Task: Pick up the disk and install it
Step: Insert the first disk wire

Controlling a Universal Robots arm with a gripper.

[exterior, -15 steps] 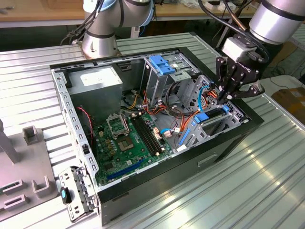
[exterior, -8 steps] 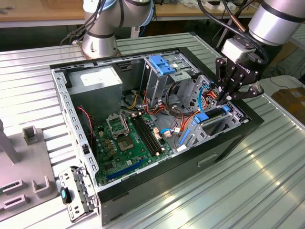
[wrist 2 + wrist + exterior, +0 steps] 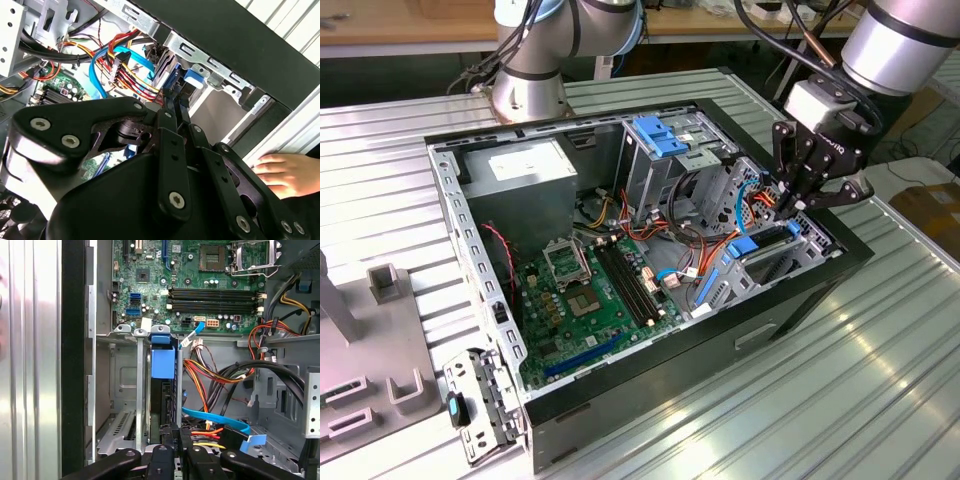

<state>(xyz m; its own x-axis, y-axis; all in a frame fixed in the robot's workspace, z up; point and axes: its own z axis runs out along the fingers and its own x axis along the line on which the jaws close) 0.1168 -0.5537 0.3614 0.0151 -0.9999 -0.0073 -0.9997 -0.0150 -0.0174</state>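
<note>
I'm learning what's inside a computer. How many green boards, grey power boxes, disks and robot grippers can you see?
green board: 1
grey power box: 1
disk: 1
gripper: 1
Total: 4

Disk (image 3: 162, 405): stands edge-on in its bay slot; label not visible.
Gripper (image 3: 177, 440): fingertips meet at the disk's end; contact obscured.
Hand (image 3: 285, 172): cut off at frame's right edge.
</note>
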